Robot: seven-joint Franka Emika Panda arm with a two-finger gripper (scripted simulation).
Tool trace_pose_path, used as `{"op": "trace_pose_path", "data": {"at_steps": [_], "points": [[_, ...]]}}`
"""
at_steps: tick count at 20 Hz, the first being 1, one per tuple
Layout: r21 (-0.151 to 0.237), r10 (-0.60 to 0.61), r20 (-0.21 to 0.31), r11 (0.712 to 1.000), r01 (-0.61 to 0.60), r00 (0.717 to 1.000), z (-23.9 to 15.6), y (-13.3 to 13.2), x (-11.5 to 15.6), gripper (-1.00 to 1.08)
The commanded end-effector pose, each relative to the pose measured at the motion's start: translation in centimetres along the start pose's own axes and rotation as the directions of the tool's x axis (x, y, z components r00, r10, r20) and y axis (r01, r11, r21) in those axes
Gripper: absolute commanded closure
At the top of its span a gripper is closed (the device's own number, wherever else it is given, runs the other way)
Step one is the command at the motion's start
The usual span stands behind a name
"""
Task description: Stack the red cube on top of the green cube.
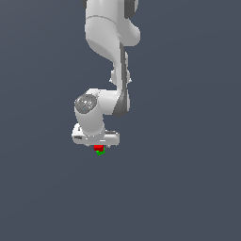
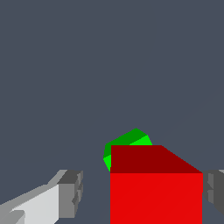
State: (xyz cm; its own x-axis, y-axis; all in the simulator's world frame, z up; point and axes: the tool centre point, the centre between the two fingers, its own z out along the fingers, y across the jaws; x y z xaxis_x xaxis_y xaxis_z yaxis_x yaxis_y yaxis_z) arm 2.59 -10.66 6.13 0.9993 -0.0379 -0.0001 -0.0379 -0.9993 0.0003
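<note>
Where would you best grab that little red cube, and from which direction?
Probably from straight above, pinching two opposite flat side faces of the red cube. The gripper already straddles it that way, one finger at each side; the green cube sits underneath, blocking lower approaches.

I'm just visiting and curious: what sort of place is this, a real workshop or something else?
Most likely a computer simulation, not a real room: a flat grey floor with no walls or furniture, a smooth white robot arm, and flat-coloured red cube and green cube.
</note>
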Motion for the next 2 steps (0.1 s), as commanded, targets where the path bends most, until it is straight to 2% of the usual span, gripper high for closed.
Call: {"op": "trace_pose_path", "data": {"at_steps": [1,2], "points": [[0.000,0.000,0.000,1.000,0.000,1.000,0.00,0.00,0.00,-0.92],[0.000,0.000,0.000,1.000,0.000,1.000,0.00,0.00,0.00,-0.92]]}}
